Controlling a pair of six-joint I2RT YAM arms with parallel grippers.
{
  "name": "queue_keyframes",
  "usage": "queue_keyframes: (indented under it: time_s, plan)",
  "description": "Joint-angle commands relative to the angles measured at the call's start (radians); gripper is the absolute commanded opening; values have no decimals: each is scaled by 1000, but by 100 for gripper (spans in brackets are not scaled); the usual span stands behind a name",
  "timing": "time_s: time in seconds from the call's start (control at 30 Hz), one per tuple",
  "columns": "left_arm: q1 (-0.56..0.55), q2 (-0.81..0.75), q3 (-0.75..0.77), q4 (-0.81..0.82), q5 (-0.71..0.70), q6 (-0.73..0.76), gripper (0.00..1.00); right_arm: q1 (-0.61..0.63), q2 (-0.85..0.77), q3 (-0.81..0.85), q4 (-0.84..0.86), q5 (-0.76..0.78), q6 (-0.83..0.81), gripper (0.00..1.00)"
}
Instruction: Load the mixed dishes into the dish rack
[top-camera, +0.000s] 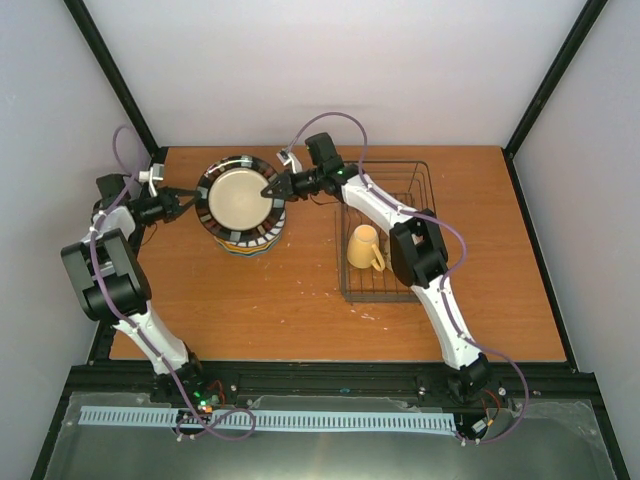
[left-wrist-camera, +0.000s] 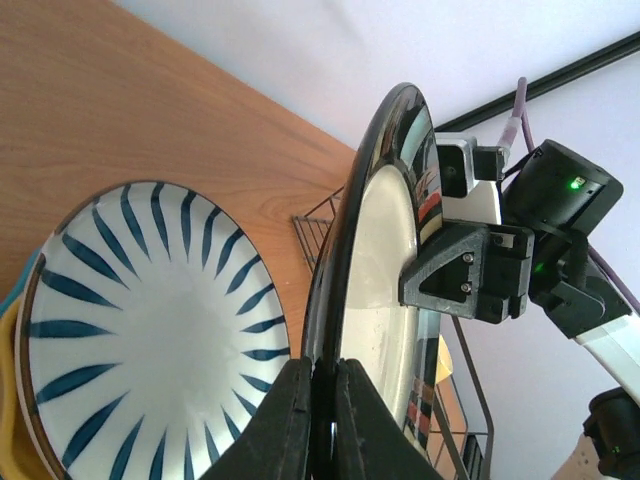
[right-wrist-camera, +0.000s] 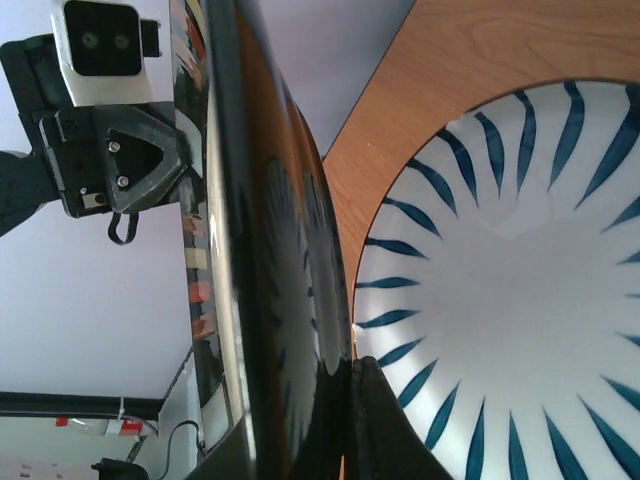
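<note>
Plate with dark rim (top-camera: 238, 197) hung over the stack, pinched from both sides: left gripper (top-camera: 194, 199) clamped its 9 o'clock edge, right gripper (top-camera: 269, 190) its 3 o'clock edge. Striped plate (left-wrist-camera: 150, 320) topped the stack. Yellow mug (top-camera: 364, 246) sat in dish rack (top-camera: 370, 285), table's 3 o'clock.

I'm looking at a round glossy black-rimmed cream ceramic plate (top-camera: 240, 197), its centre plain cream. The round white ceramic plate (left-wrist-camera: 150, 320) has dark blue stripes radiating around a bare white middle, and a yellow plate edge (left-wrist-camera: 10, 430) shows beside it. The handled ceramic mug (top-camera: 363, 246) is pale yellow, the thin wire dish rack (top-camera: 385, 285) is dark, and the wooden table (top-camera: 250, 310) is orange-brown.
</note>
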Motion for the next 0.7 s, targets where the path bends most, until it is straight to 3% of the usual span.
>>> queue_keyframes:
  time_s: [0.0,0.07,0.23,0.3,0.4,0.43,0.47,0.67]
  plan:
    - [-15,-36,38,28,120,-37,1,41,-5,72,159,-139,74,3]
    - [-14,-33,51,4,103,-23,4,40,-26,83,141,-128,54,3]
    - [-14,-31,114,-92,-2,28,42,29,-70,154,-6,-38,-23,3]
    - [-13,-30,149,-126,-21,47,43,16,-94,172,-53,0,-34,3]
    - [-13,-36,199,-150,-63,53,57,-2,-128,190,-118,50,-68,3]
    - [-13,-40,215,-156,-83,51,70,-8,-138,207,-157,75,-85,3]
    - [-12,-47,230,-159,-102,49,96,-13,-144,215,-185,93,-102,3]
    - [-12,-114,326,-161,-296,17,100,-53,-228,218,-296,246,-162,3]
